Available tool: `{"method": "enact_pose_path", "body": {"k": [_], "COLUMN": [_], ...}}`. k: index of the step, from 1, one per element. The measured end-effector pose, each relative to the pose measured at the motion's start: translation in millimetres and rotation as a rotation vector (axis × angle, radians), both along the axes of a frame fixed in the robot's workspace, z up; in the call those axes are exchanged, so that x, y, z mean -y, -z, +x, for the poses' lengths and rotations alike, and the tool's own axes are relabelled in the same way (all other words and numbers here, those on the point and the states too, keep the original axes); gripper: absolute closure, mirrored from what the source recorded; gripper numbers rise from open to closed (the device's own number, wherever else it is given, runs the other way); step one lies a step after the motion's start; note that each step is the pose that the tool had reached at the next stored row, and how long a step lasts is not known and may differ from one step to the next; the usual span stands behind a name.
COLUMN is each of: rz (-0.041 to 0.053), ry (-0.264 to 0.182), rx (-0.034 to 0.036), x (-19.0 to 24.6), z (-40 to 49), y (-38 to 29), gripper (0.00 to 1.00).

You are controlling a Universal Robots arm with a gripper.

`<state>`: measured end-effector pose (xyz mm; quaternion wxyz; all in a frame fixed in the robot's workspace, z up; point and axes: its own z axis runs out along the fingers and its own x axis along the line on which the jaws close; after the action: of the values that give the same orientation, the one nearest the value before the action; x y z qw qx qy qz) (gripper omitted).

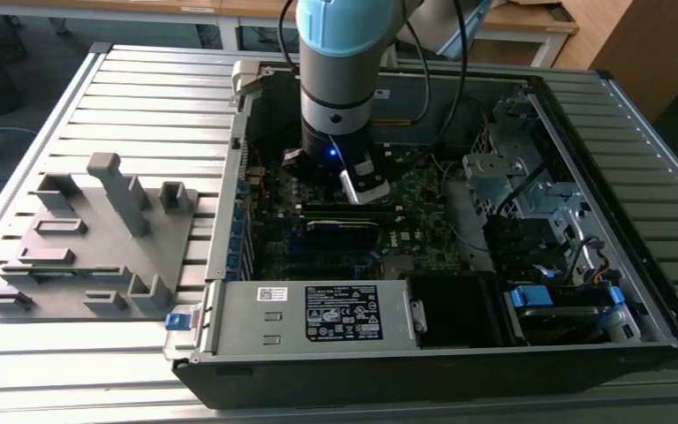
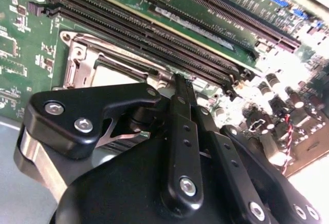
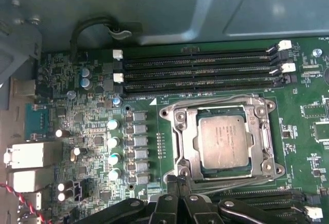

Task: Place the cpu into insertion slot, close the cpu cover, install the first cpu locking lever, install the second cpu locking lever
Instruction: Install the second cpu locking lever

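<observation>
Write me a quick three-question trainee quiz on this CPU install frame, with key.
1. True or false: the cpu already sits in the insertion slot.
2. In the first wrist view, the gripper is at the socket's: A) edge B) far corner C) centre?
3. What lies framed around the chip?

Key: 1 true. 2 A, fingers together at the edge. 3 the cpu cover.

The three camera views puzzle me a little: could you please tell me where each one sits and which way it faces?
Exterior view: off the arm, above, looking down into the open computer case; the arm reaches in.
First wrist view: on the arm, facing the motherboard; the cpu lies under the cpu cover, gripper at its rim.
Second wrist view: on the arm, low behind the gripper.
Both wrist views share gripper and cover.
</observation>
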<state>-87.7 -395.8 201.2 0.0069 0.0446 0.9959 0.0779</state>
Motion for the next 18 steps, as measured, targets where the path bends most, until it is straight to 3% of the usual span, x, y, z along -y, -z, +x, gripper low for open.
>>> {"method": "enact_pose_path", "body": {"k": [6, 9, 12, 18], "rz": [0.0061, 0.0223, 0.0528, 0.0699], "ry": [0.000, 0.000, 0.000, 0.000], "rx": [-0.0001, 0.0000, -0.0001, 0.0000], "x": [6.1, 8.1, 9.6, 10.9], "z": [0.0, 0.0, 0.0, 0.0], "y": [0.0, 0.0, 0.2, 2.2], "gripper": [0.90, 0.90, 0.90, 0.90]}}
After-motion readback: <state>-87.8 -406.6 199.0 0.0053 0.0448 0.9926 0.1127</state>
